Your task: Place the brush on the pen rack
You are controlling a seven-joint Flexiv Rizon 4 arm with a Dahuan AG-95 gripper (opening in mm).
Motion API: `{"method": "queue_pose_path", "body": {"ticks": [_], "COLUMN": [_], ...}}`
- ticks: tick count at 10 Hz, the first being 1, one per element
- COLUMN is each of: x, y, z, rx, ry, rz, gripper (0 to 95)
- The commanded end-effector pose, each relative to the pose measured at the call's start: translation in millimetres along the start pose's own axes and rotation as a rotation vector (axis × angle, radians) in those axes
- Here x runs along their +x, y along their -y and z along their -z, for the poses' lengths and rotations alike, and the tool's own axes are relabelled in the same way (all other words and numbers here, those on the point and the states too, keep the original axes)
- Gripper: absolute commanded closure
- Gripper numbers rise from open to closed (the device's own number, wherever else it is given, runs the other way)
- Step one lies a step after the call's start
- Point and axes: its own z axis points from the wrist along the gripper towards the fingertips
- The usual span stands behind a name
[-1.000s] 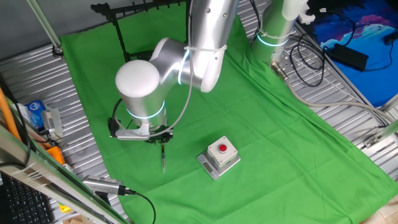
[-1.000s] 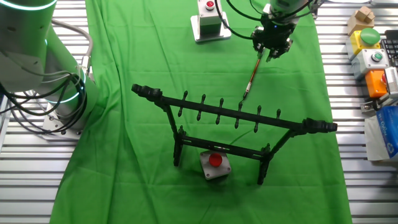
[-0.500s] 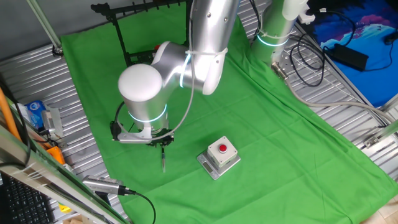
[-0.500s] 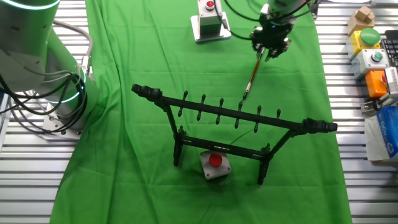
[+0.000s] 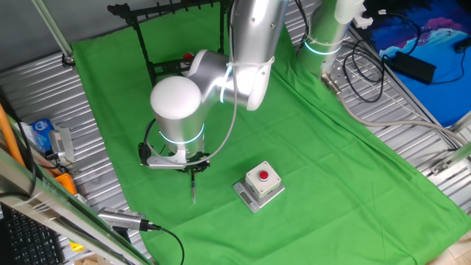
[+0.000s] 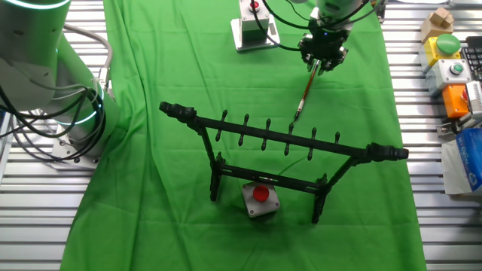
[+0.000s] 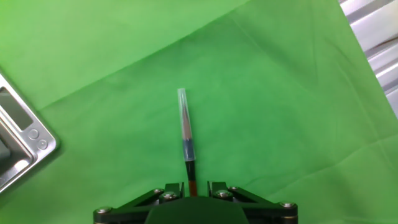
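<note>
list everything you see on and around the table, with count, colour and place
thin reddish-brown brush with pale tip: 1, hanging above the cloth, upper end between the tool fingers
black thin-rod metal pen rack: 1, standing mid-cloth
green cloth: 1, covering the table
grey box with red button: 2, one by the rack's lower bar, one at the far cloth edge
silver cylinder with black cable: 1, beside the cloth edge
silver robot arm: 1, over the cloth
black two-finger tool: 1, at the brush's upper end
</note>
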Motion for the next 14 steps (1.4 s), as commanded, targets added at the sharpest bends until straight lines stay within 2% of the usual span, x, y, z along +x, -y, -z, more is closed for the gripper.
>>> {"method": "queue_pose_path", "body": {"ticks": [1, 10, 14], "x": [1.1, 1.8, 4.4], "y": [-2.1, -2.4, -3.9], "z": [-1.6, -4.2, -2.6], "rx": [0.012, 0.03, 0.025], "ry": [0.005, 0.015, 0.021], "rz": [-0.004, 0.004, 0.036], "gripper": [76.0, 76.0, 76.0]}}
